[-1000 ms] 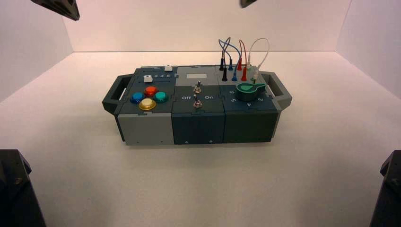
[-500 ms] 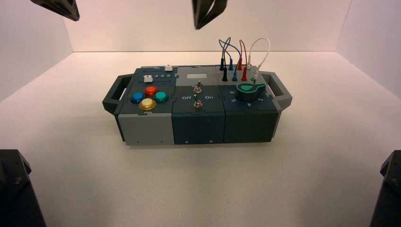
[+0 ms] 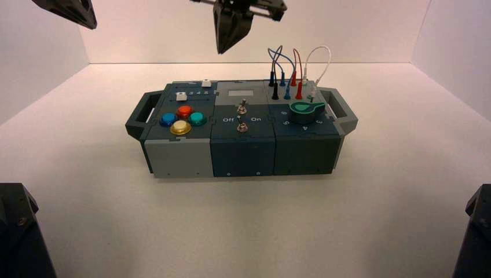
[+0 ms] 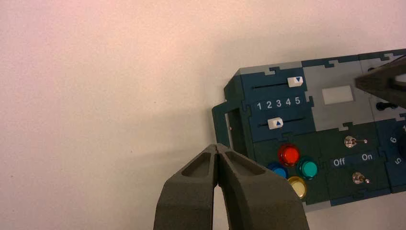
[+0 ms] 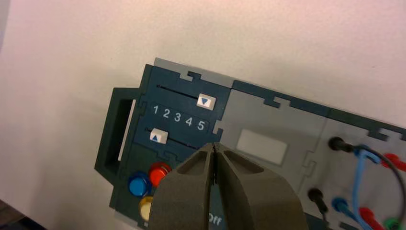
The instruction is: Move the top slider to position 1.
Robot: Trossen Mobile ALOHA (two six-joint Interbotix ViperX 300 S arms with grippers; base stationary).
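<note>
Biggest change: the right arm came in from top edge of the high view over the last sec. Right gripper was now hanging well above the back of the box, w/ its tip over the left-centre rear, fingers pressed together. It had barely shown a sec earlier, so this read as the approach phase; no contact yet, task not begun on the box itself. Left gripper stayed parked up at the far left, also pressed together, off to the left of the box over the counter.

Nothing on the box had shifted.

The top slider was a small white cap w/ a blue triangle, riding the rear slot of the blue-grey panel. It sat about level w/ digit 5, i.e. at the high end. Position 1 was the opposite slot end, toward the handle, so prob. a full-length push was needed. The other slider sat about at 2.
</note>
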